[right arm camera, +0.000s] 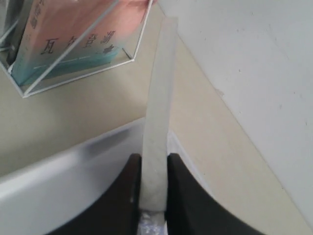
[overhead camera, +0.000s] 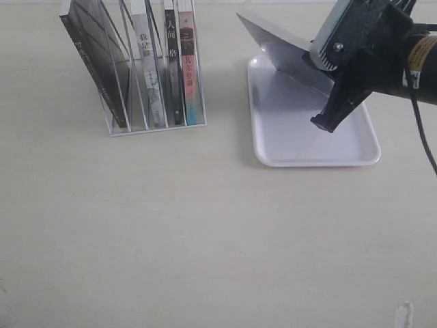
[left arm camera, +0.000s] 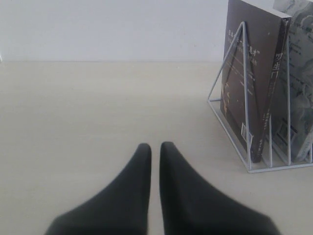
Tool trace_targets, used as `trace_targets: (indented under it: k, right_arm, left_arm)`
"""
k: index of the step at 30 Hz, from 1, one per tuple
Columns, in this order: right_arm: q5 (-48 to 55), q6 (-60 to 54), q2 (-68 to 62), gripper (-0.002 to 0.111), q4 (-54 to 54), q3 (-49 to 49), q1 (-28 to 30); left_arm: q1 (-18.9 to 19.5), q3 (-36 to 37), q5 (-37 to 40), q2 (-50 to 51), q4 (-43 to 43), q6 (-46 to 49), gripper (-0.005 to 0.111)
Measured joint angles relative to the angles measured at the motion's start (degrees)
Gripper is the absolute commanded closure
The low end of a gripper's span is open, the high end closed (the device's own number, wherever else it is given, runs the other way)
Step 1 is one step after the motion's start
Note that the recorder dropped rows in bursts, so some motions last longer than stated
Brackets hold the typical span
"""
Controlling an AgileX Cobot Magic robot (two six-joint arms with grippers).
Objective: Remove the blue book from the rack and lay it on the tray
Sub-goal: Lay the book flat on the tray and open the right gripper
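Observation:
My right gripper point(overhead camera: 328, 109) is shut on a book point(overhead camera: 280, 44) and holds it tilted above the white tray point(overhead camera: 307, 147), its high corner toward the rack. This book shows only a greyish face here, and its blue cover is hidden. In the right wrist view its white page edge point(right arm camera: 159, 98) is clamped between the right gripper point(right arm camera: 154, 159) fingers, over the tray point(right arm camera: 73, 176). The white wire rack point(overhead camera: 136, 126) stands to the left of the tray. My left gripper point(left arm camera: 155, 147) is shut on nothing, low over the table beside the rack point(left arm camera: 243, 98).
The rack holds a dark leaning book point(overhead camera: 95, 61), a white-spined book point(overhead camera: 150, 68), a black-spined book point(overhead camera: 173, 68) and a pink-and-teal one point(overhead camera: 189, 68). A white wall point(right arm camera: 254, 58) rises close behind the tray.

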State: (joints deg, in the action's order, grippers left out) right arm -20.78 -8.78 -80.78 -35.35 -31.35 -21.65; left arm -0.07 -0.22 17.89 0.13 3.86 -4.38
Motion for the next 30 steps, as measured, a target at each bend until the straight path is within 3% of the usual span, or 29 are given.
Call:
trace_targets:
  k: [3,6,8,14,19,23,27,30]
  right_arm:
    - [-0.5,-0.1,-0.4,0.094,6.0,-0.2,0.0]
    - [0.1,0.5,-0.5,0.065,13.5,-0.4,0.0]
    - [2.8,0.9,-0.8,0.06,17.4,-0.4,0.1]
    - [8.1,4.6,-1.1,0.061,21.0,-0.3,0.1]
    - [14.0,20.9,-0.5,0.063,21.2,-0.3,0.1]
    - [23.0,33.6,2.7,0.083,22.4,-0.3,0.1]
    - [28.9,36.6,9.1,0.106,25.0,-0.3,0.1]
    - [32.1,35.9,16.4,0.108,28.9,-0.3,0.1]
  left_arm:
    - [0.0,0.0,0.0,0.0,0.0,0.0,0.101]
    - [0.0,0.0,0.0,0.0,0.0,0.0,0.101]
    - [0.0,0.0,0.0,0.0,0.0,0.0,0.101]
    - [0.0,0.0,0.0,0.0,0.0,0.0,0.101]
    - [0.0,0.0,0.0,0.0,0.0,0.0,0.101]
    - [0.0,0.0,0.0,0.0,0.0,0.0,0.101]
    - [0.0,0.0,0.0,0.0,0.0,0.0,0.101]
    - [0.0,0.0,0.0,0.0,0.0,0.0,0.101]
